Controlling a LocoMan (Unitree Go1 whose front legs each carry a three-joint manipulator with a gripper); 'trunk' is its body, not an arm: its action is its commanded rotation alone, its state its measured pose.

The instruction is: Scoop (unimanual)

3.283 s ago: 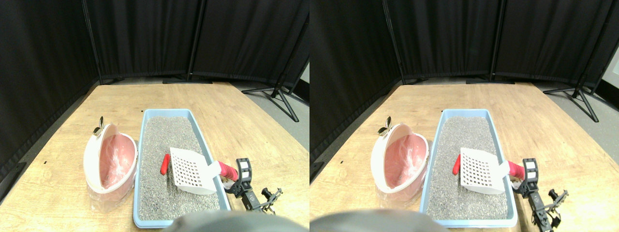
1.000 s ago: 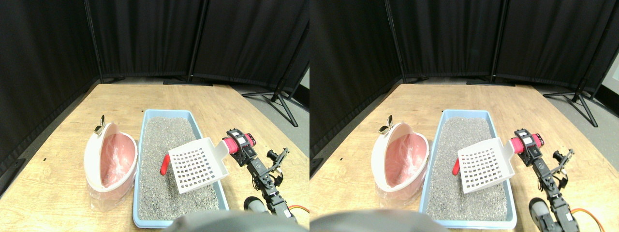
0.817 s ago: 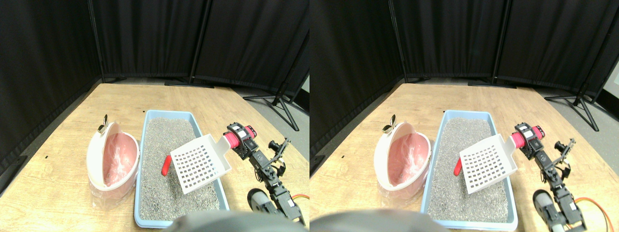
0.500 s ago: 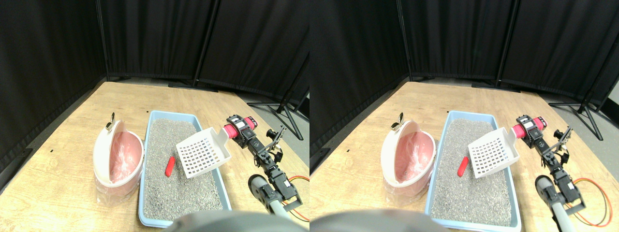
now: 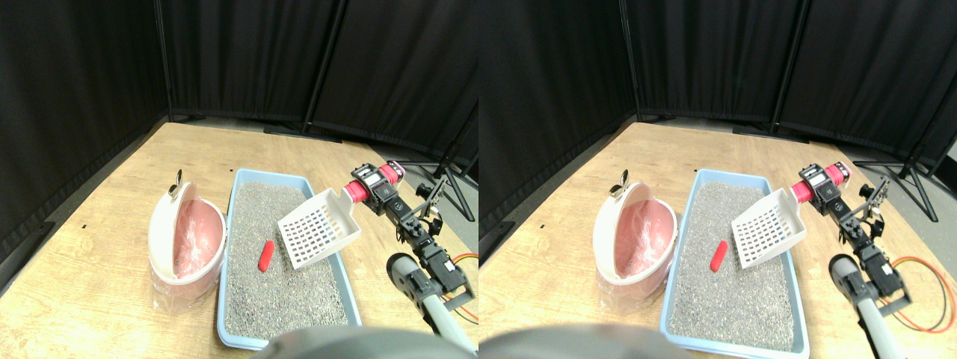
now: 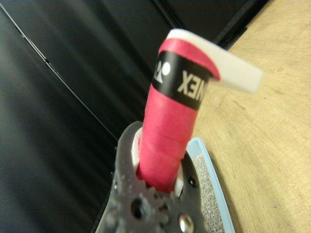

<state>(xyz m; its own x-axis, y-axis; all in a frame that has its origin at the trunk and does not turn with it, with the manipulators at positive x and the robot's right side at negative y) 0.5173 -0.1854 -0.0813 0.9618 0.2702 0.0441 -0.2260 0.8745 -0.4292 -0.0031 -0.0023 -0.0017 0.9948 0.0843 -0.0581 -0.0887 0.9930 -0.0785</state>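
A white slotted scoop hangs tilted over the right side of the blue litter tray, clear of the grey litter, and nothing shows in its basket. Its red wrapped handle sits in my right gripper. In the wrist view the jaws of the gripper are clamped round the red handle. A small red piece lies on the litter to the left of the scoop and below it. A pink bin with a white rim and a plastic liner stands left of the tray.
Black curtains close off the back and left. A stand's legs spread on the floor at the right rear. An orange cable lies by my arm. A metal clip sits on the bin's rim.
The camera has shifted. My gripper has lifted the scoop off the litter and drawn it up and to the right, leaving the red piece on the litter.
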